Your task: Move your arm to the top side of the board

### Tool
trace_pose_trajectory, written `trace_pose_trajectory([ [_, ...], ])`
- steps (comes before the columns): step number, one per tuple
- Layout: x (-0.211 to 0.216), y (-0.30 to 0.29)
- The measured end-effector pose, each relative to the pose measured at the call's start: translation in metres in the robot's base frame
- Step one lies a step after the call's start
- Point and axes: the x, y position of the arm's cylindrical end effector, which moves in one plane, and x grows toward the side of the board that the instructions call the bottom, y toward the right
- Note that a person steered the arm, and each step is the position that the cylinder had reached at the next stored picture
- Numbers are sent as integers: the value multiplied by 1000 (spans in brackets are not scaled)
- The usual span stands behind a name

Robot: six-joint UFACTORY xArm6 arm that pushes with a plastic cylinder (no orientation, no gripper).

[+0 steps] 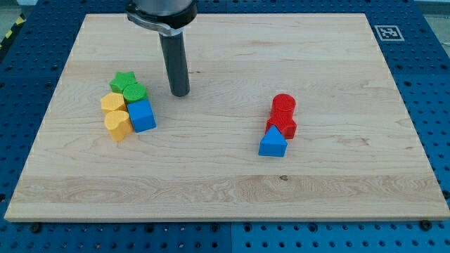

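Note:
My rod comes down from the view's top and my tip (181, 93) rests on the wooden board (225, 190), left of centre. Just left of the tip is a cluster: a green star (123, 81), a green cylinder (134, 93), a yellow hexagonal block (112, 104), a yellow heart-like block (117, 125) and a blue cube (142, 115). The tip stands a short gap to the right of the green cylinder, not touching it. At the right of centre are a red cylinder (283, 105), a red block (283, 126) below it and a blue triangle (273, 144).
A black-and-white marker tag (387, 32) sits at the board's top right corner. Blue perforated table (429, 84) surrounds the board on all sides.

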Motion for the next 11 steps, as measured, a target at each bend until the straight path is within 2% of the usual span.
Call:
trace_pose_trajectory([
  [11,-28,2],
])
